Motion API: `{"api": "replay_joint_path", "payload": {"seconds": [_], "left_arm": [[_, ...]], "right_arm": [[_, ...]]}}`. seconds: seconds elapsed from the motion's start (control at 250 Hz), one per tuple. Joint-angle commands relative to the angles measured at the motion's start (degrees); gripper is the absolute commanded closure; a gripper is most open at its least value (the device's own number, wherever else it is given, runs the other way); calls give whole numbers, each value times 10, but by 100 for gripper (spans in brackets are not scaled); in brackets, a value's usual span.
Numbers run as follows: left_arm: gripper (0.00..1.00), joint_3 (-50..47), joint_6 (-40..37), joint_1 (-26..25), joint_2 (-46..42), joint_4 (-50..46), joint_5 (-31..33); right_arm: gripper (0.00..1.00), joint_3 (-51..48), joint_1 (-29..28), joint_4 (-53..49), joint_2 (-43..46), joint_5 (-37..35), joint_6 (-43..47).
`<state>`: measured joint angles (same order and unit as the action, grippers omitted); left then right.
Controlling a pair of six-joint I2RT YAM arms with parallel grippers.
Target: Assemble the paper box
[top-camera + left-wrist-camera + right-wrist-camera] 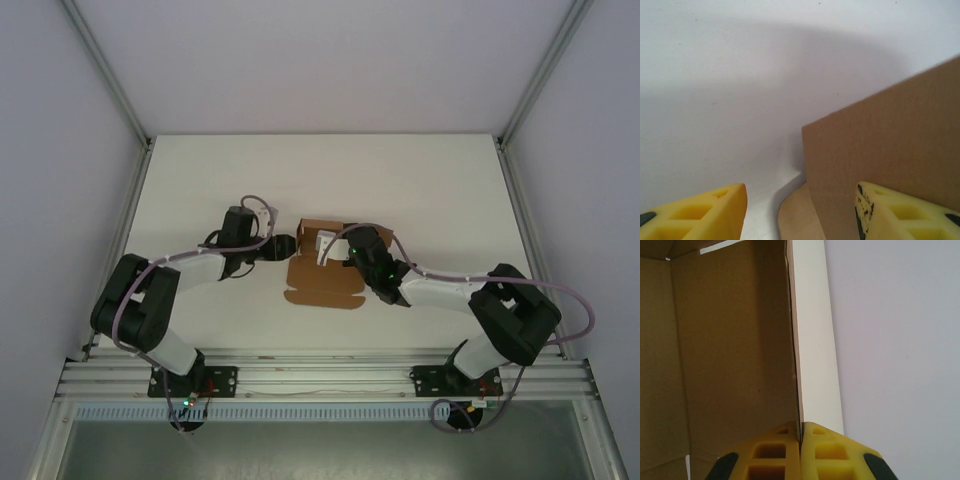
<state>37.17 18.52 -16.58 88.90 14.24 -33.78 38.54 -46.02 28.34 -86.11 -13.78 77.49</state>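
My right gripper (801,439) pinches a thin wall of the paper box (322,280) in the middle of the table (430,190), my left gripper (800,205) open beside it — an uneven pull could crease that wall or drag the box.

Overhead view: even, diffuse light; the white counter (420,190) reads bright, shadows faint and short. Left wrist view: broad soft-edged shadow over the counter, darker at the foot of the paper box (880,150). Right wrist view: box interior dim, the counter beside it bright.
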Motion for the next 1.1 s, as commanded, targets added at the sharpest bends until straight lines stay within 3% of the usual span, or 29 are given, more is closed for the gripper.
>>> {"api": "replay_joint_path", "payload": {"seconds": [0.0,0.144,0.304,0.46,0.584,0.835,1.095], "left_arm": [[37,-35,-28,-10,-33,91,18],[30,-78,-45,-12,-67,153,11],[29,-87,-69,-23,-66,189,2],[25,-78,-108,-56,-44,192,39],[30,-48,-102,-58,-11,177,57],[33,-47,-98,-63,26,234,60],[38,-24,-122,-72,60,227,59]], "right_arm": [[100,1,-3,-1,0,-19,38],[100,0,-10,15,1,-29,71],[100,-10,-13,35,-4,-36,83],[100,-6,-18,19,-5,-47,76],[100,-8,-19,-31,9,-28,56],[100,-19,-19,-101,9,-19,21],[100,-11,-19,-99,-23,-24,4]]}}
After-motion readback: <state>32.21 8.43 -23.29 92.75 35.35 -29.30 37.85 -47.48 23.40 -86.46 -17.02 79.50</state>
